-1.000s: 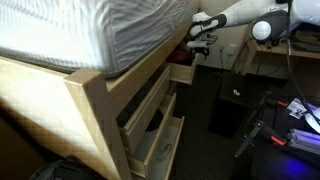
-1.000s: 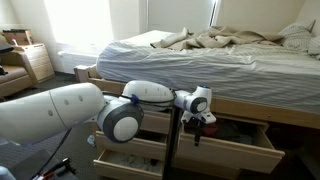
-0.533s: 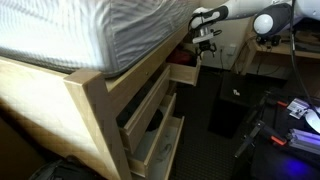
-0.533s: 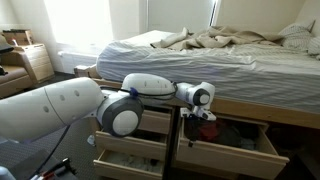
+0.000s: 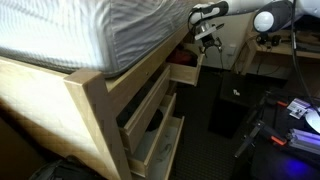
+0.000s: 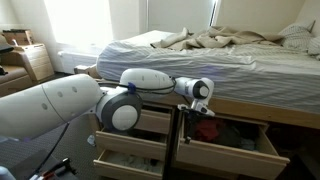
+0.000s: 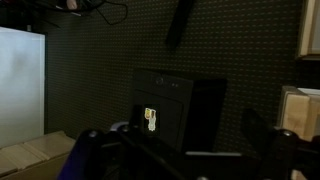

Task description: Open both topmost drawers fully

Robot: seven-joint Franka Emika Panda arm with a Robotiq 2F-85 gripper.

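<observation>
In both exterior views the pale-wood drawers under the bed stand pulled out. The far topmost drawer [image 5: 183,72] juts out below my gripper [image 5: 206,36]; from the front it [image 6: 232,140] shows a red thing inside. The near topmost drawer [image 5: 150,101] is also partly out, largely hidden behind my arm in an exterior view [image 6: 140,123]. My gripper [image 6: 200,110] hangs above the open drawer, touching nothing. In the dark wrist view my gripper [image 7: 175,150] has its fingers [image 7: 88,150] wide apart and empty.
A lower drawer [image 5: 157,146] sticks out near the floor. A black box [image 7: 180,105] with a yellow label stands on the dark carpet [image 5: 205,150]. The striped mattress [image 5: 90,30] overhangs the frame. A desk [image 5: 270,55] and cables [image 5: 290,110] lie beyond.
My gripper has risen up and away from the far top drawer, outward from the mattress edge. The far top drawer has moved further out.
</observation>
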